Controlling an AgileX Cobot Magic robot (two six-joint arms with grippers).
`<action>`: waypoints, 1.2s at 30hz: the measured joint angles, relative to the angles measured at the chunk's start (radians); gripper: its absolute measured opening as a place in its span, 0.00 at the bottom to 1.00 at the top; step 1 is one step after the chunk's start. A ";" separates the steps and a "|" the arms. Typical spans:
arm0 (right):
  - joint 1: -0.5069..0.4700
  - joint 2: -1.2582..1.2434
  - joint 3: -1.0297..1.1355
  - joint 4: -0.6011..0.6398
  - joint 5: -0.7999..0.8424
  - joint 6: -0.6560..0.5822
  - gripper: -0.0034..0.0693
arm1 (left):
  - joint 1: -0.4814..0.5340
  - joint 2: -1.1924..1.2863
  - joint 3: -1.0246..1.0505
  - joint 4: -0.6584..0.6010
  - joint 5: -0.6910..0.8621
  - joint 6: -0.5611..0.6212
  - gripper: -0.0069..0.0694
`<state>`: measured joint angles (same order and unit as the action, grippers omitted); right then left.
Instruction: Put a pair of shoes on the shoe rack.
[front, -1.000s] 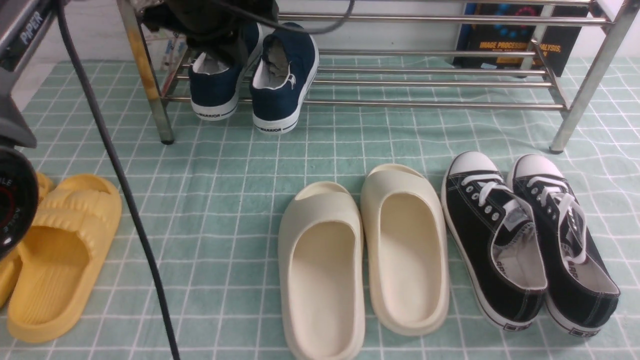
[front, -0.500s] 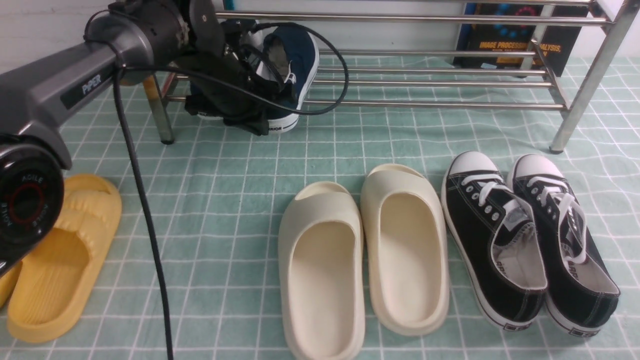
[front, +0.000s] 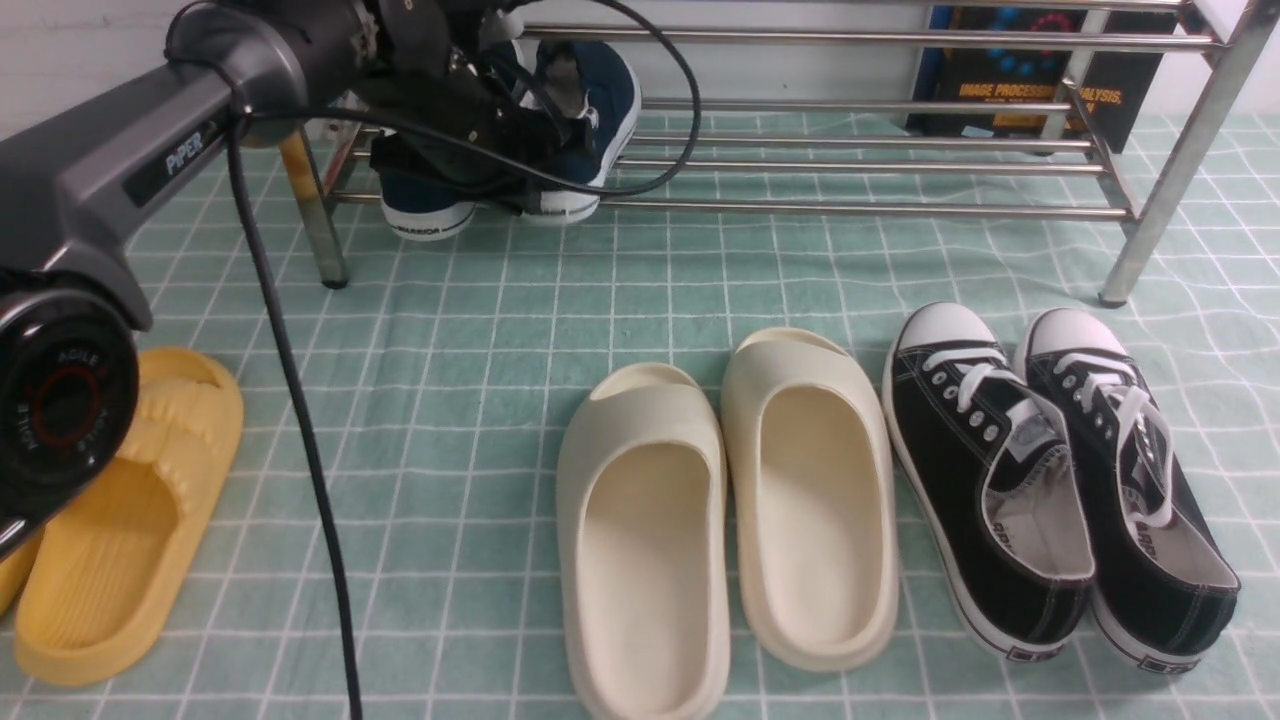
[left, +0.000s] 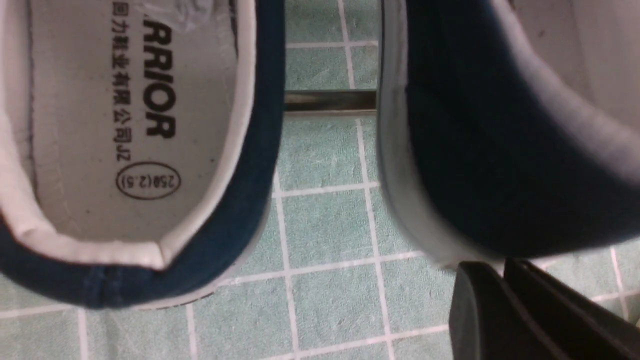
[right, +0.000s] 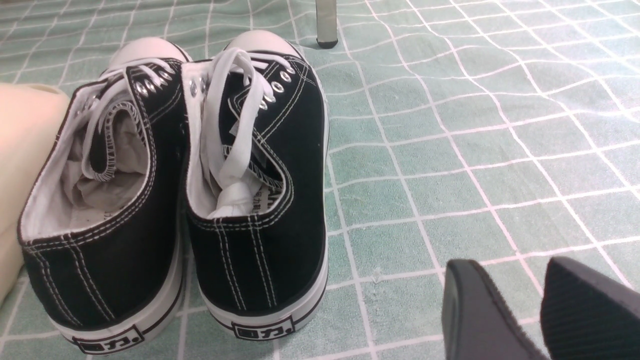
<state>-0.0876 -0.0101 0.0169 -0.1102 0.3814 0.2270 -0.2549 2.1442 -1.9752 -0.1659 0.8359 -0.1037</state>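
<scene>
Two navy-blue slip-on shoes stand heel-out on the lowest shelf of the steel shoe rack (front: 850, 210), at its left end: the left shoe (front: 425, 205) and the right shoe (front: 605, 110). My left gripper (front: 532, 198) is at the heel of the right shoe. In the left wrist view the left gripper (left: 500, 270) has its fingers together, tips against the white heel sole of the right shoe (left: 475, 150); the left shoe (left: 240, 210) lies beside it over a rack bar (left: 330, 100). My right gripper (right: 520, 280) is open and empty, low over the cloth.
On the green checked cloth lie cream slides (front: 720, 500), black lace-up sneakers (front: 1050, 480) next to my right gripper (right: 175, 200), and yellow slides (front: 120, 510). A rust-stained rack post (front: 300, 180) and the left arm's cable (front: 290, 420) are at the left. A dark box (front: 1040, 80) stands behind the rack.
My left arm came down from above to the right navy shoe's heel. That shoe has slid deeper onto the rack; its heel now hangs less far over the front bar.
</scene>
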 joint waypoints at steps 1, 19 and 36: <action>0.000 0.000 0.000 0.000 0.000 0.000 0.38 | 0.000 0.000 0.000 0.002 0.003 -0.002 0.22; 0.000 0.000 0.000 0.000 0.000 0.000 0.38 | 0.000 -0.541 -0.185 0.154 0.415 -0.089 0.42; 0.000 0.000 0.000 0.000 0.000 0.000 0.38 | 0.000 -1.548 0.863 0.189 0.253 -0.199 0.21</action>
<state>-0.0876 -0.0101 0.0169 -0.1102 0.3814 0.2270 -0.2549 0.5963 -1.1121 0.0227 1.0893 -0.3028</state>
